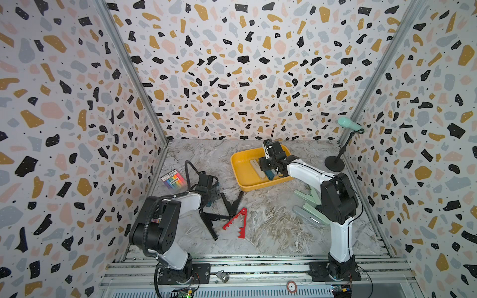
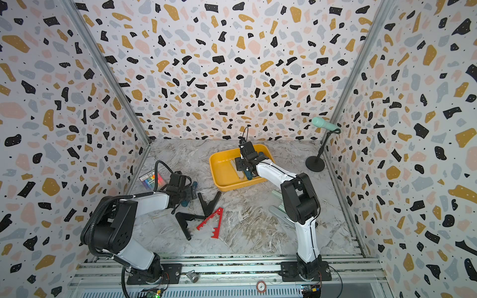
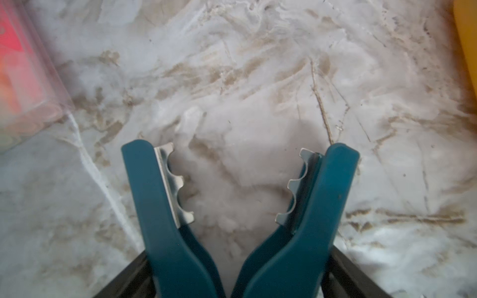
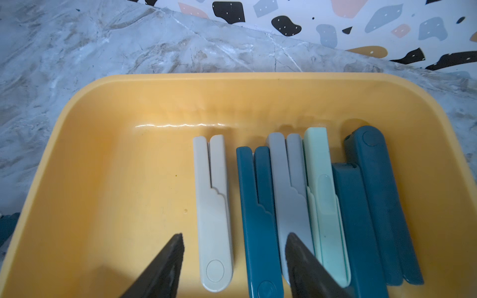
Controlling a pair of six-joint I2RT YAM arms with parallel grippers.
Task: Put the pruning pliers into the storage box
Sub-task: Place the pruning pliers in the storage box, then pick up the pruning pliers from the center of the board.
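My left gripper (image 1: 212, 194) (image 3: 237, 276) is closing on a dark teal pruning pliers (image 3: 160, 219), its two arms spread in a V with toothed metal blades, just above the marble table. My right gripper (image 1: 269, 167) (image 4: 233, 247) hangs open and empty over the yellow storage box (image 1: 242, 178) (image 4: 116, 180). Several pliers lie side by side in the box: beige (image 4: 213, 211), teal (image 4: 258, 219), grey (image 4: 289, 193), mint (image 4: 322, 193) and another teal (image 4: 374, 206). On the table lie two black pliers (image 1: 232, 203) (image 1: 210, 222), a notched red one (image 1: 238, 222), and mint and grey ones (image 1: 307, 201) beside the right arm.
A rainbow-striped packet (image 1: 174, 179) (image 3: 23, 77) lies left of the left gripper. A mint microphone (image 1: 349, 125) stands on a black round-based stand (image 1: 335, 163) at the back right. Patterned walls close in three sides.
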